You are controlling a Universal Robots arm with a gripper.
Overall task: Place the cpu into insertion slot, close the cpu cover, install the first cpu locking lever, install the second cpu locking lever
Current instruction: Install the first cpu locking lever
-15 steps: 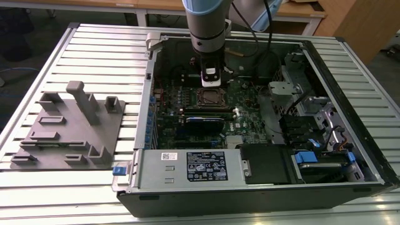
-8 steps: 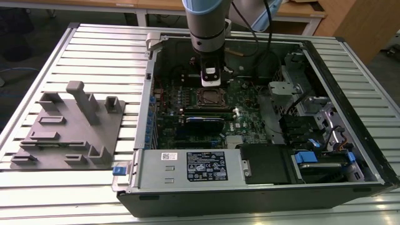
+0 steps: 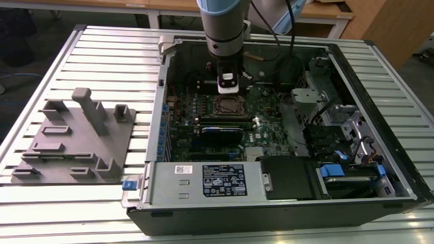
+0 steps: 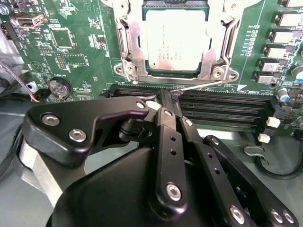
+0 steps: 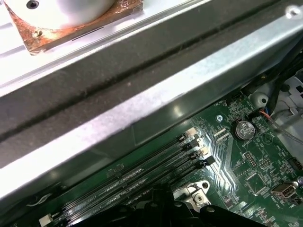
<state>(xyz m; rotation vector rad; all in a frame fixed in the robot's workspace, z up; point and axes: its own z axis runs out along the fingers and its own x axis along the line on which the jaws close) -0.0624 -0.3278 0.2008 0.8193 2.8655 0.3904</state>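
The cpu (image 4: 175,38), a flat square chip with a silvery-grey top, lies in the insertion slot (image 3: 229,105) on the green board. The cpu cover (image 4: 127,42), a metal frame with a square window, lies down around it. A thin wire locking lever (image 4: 203,84) runs along the socket's edge beside the memory slots. My gripper (image 4: 170,97) is shut, and its tip touches the lever's free end. I cannot tell whether the wire is pinched between the fingers. In the exterior view the gripper (image 3: 228,91) hangs just behind the socket.
Long black memory slots (image 4: 222,106) lie right under the fingertips. A coin battery (image 4: 59,86) sits on the board nearby. The case's metal wall (image 5: 142,94) rises close behind the arm. A grey fixture (image 3: 74,137) stands on the slatted table at the exterior view's left.
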